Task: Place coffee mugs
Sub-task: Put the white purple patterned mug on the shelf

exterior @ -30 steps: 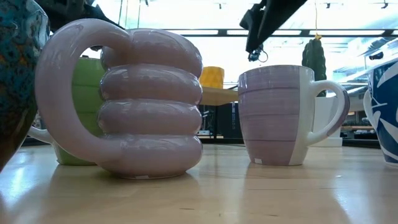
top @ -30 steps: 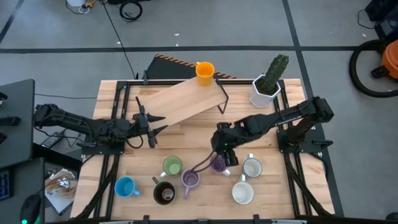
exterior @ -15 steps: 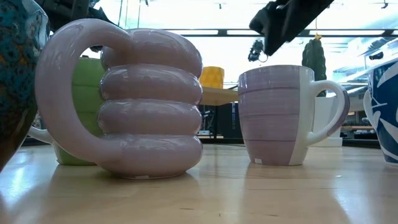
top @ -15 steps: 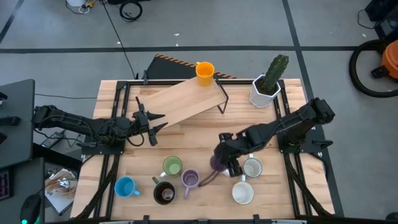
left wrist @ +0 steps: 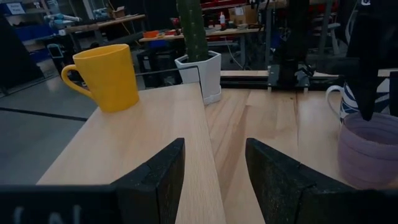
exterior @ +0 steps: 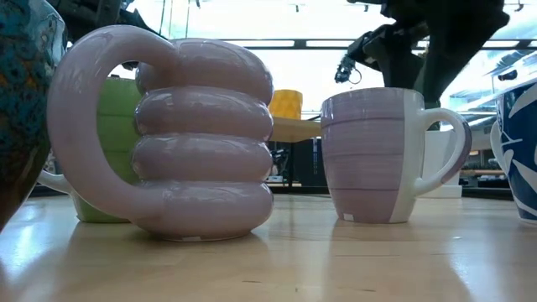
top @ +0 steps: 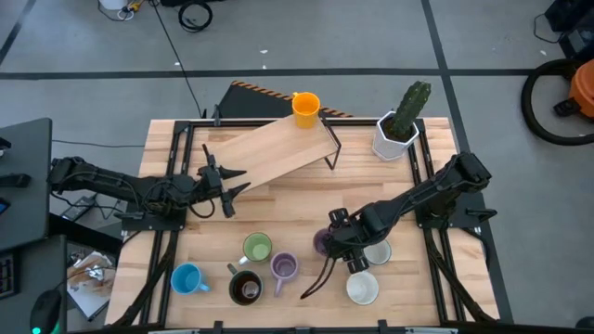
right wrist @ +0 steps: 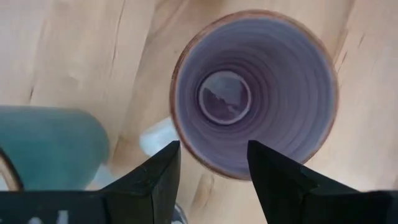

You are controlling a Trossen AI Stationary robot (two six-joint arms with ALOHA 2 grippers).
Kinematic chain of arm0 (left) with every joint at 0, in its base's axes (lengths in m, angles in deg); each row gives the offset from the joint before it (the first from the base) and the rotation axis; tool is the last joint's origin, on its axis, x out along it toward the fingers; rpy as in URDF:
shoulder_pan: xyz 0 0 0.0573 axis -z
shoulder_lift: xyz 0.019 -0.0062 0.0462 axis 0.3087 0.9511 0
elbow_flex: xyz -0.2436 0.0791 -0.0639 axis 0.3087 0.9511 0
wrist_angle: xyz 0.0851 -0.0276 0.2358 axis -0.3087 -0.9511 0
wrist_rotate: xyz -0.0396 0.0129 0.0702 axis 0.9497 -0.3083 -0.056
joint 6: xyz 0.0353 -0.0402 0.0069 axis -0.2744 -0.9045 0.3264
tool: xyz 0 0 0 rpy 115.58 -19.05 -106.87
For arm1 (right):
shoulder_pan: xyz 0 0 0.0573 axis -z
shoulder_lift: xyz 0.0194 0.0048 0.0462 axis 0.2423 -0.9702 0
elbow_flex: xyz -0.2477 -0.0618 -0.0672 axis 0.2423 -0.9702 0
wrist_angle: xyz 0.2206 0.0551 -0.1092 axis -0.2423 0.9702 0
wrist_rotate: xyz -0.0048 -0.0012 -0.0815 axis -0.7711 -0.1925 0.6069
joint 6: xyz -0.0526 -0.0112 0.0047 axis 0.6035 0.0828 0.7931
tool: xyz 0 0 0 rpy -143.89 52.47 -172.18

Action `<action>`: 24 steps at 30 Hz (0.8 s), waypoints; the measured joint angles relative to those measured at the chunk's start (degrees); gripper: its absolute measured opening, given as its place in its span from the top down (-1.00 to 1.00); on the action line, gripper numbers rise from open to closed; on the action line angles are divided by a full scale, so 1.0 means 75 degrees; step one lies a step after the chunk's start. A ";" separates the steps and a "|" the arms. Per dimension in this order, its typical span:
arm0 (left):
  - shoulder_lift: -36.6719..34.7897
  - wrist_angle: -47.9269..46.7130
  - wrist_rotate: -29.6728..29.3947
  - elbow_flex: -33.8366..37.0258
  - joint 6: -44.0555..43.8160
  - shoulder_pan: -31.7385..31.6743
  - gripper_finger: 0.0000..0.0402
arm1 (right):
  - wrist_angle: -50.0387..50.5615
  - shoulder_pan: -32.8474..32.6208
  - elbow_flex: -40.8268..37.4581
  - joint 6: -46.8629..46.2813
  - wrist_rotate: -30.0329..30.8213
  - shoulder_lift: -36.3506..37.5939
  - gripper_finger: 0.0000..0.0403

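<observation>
My right gripper [top: 336, 243] hangs open, pointing down, just above a lilac-and-white mug [top: 321, 243]. In the right wrist view the mug's mouth [right wrist: 255, 93] lies ahead of the spread fingers. An orange mug [top: 305, 109] stands on the raised wooden shelf [top: 269, 153]. On the table's near half stand a green mug [top: 257, 248], a ribbed lilac mug [top: 283, 267], a blue one [top: 187, 278], a dark brown one [top: 245, 289] and two white ones [top: 376, 251] [top: 362, 289]. My left gripper [top: 227, 186] waits open by the shelf's left end.
A white faceted pot with a cactus [top: 397, 130] stands at the far right, beside the shelf. The mugs crowd together in the near middle of the table. Black frame rails [top: 436, 269] run along the table's left and right sides.
My right gripper has moved toward the table's near edge and down, and has come over the lilac-and-white mug, tipping more steeply downward. Its fingers have stayed apart. No mug has moved.
</observation>
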 joint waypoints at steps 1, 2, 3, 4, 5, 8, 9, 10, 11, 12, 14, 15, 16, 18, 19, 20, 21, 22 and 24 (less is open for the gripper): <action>0.0000 -0.0001 0.0000 0.0000 -0.0001 -0.0002 0.12 | -0.0027 0.0028 0.0000 0.0047 -0.0004 0.0000 0.06; 0.0000 0.0001 -0.0002 0.0000 -0.0001 0.0000 0.12 | -0.0027 0.0057 0.0000 0.0112 -0.0018 0.0000 0.06; 0.0000 -0.0002 -0.0002 0.0000 -0.0004 0.0000 0.12 | -0.0018 0.0079 -0.0001 0.0193 -0.0040 0.0000 0.06; 0.0000 -0.0004 -0.0002 0.0000 -0.0004 0.0000 0.12 | -0.0049 0.0098 -0.0031 0.0244 -0.0055 0.0000 0.07; 0.0000 -0.0004 0.0000 0.0000 -0.0004 0.0000 0.12 | -0.0075 0.0119 -0.0075 0.0287 -0.0058 0.0002 0.07; 0.0000 -0.0005 -0.0002 0.0000 -0.0004 0.0000 0.12 | -0.0190 0.0193 -0.0207 0.0344 -0.0201 0.0003 0.12; 0.0000 -0.0007 0.0000 0.0000 -0.0004 0.0000 0.12 | -0.0205 0.0217 -0.0219 0.0348 -0.0232 0.0001 0.15; 0.0000 -0.0007 -0.0001 0.0000 -0.0005 0.0000 0.12 | -0.0215 0.0234 -0.0223 0.0364 -0.0250 0.0001 0.18; 0.0000 -0.0007 0.0000 0.0000 -0.0004 0.0000 0.12 | -0.0238 0.0245 -0.0224 0.0380 -0.0256 0.0001 0.21; 0.0000 -0.0007 -0.0001 0.0000 -0.0007 0.0000 0.12 | -0.0273 0.0255 -0.0227 0.0420 -0.0257 0.0001 0.25; 0.0000 -0.0007 0.0000 0.0000 -0.0033 0.0000 0.12 | -0.0316 0.0268 -0.0227 0.0463 -0.0358 0.0003 0.34; 0.0000 -0.0007 0.0000 0.0000 -0.0049 0.0000 0.12 | -0.0332 0.0270 -0.0227 0.0486 -0.0426 0.0003 0.39; 0.0000 -0.0008 -0.0002 0.0000 -0.0054 0.0000 0.12 | -0.0337 0.0279 -0.0227 0.0484 -0.0449 0.0003 0.44; 0.0000 -0.0010 0.0000 0.0000 -0.0056 0.0000 0.12 | -0.0347 0.0279 -0.0227 0.0484 -0.0457 0.0001 0.54; 0.0000 -0.0010 0.0000 0.0000 -0.0056 0.0000 0.12 | -0.0366 0.0279 -0.0227 0.0484 -0.0458 0.0002 0.59; 0.0000 -0.0010 -0.0002 0.0000 -0.0059 0.0000 0.12 | -0.0384 0.0279 -0.0227 0.0484 -0.0458 0.0001 0.64; 0.0000 -0.0010 -0.0001 0.0000 -0.0057 0.0000 0.12 | -0.0390 0.0279 -0.0227 0.0485 -0.0458 0.0000 0.69; 0.0000 -0.0010 -0.0001 0.0000 -0.0059 0.0000 0.12 | -0.0387 0.0279 -0.0227 0.0499 -0.0458 0.0002 0.73; 0.0000 -0.0010 0.0000 0.0000 -0.0062 0.0000 0.12 | -0.0388 0.0293 -0.0227 0.0605 -0.0457 0.0003 0.82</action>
